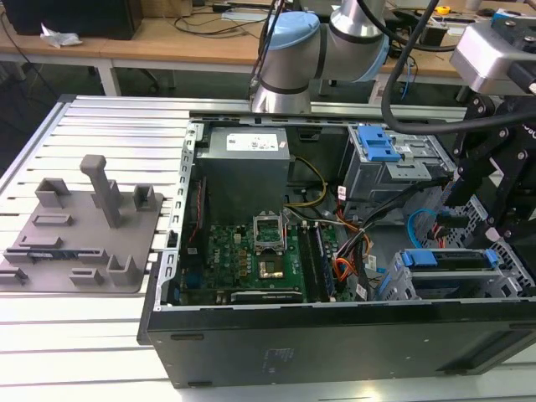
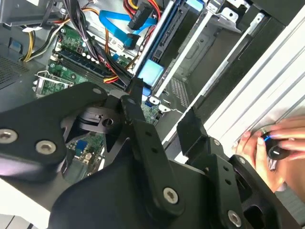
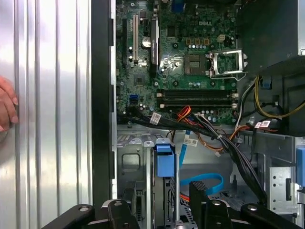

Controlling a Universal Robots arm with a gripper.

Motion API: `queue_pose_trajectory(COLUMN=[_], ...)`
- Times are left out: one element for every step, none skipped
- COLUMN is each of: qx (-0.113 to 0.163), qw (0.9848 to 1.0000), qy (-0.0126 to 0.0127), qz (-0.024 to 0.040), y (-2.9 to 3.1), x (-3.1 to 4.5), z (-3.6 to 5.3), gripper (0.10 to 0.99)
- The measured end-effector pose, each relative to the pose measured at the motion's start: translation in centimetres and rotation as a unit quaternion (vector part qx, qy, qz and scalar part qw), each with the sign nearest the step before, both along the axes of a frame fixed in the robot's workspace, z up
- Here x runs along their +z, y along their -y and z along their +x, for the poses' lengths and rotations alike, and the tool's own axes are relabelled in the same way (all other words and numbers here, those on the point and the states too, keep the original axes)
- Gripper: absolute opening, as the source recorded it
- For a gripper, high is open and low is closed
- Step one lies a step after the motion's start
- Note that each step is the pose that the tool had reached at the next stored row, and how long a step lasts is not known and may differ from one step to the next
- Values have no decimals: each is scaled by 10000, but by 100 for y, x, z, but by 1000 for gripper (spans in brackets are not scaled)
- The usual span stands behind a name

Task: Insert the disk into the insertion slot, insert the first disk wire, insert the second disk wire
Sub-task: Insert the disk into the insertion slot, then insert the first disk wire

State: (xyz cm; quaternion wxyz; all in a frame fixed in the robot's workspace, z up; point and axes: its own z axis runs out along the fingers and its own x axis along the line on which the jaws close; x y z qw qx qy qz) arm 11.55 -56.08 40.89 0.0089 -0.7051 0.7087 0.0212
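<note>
Wood desks (image 1: 180,42) in bg, ribbed alu table (image 1: 109,117)

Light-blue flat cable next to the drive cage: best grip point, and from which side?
Probably just behind the black connector of the light-blue flat cable, with a finger on each flat face, since the ribbon is thin and would twist if held by its edges. Come down through the open side of the case, where the loop lies exposed.
</note>
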Motion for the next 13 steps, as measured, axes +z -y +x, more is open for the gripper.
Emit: queue_pose_trajectory(qx=[0,0,0,0,0,0,0,0,0,0,0,0,0], qw=[10000,10000,10000,10000,10000,10000,10000,10000,10000,10000,10000,10000,10000], qy=[-1,-3,-4,-5,-6,-7,-8,-9,-10,-10,-12,-12,-16], qz=[0,0,0,0,0,0,0,0,0,0,0,0,0], y=[0,0,0,0,0,0,0,0,0,0,0,0,0], x=[0,0,0,0,0,0,0,0,0,0,0,0,0], z=[0,0,0,0,0,0,0,0,0,0,0,0,0], gripper=[561,561,561,561,561,561,561,561,561,561,561,561,561])
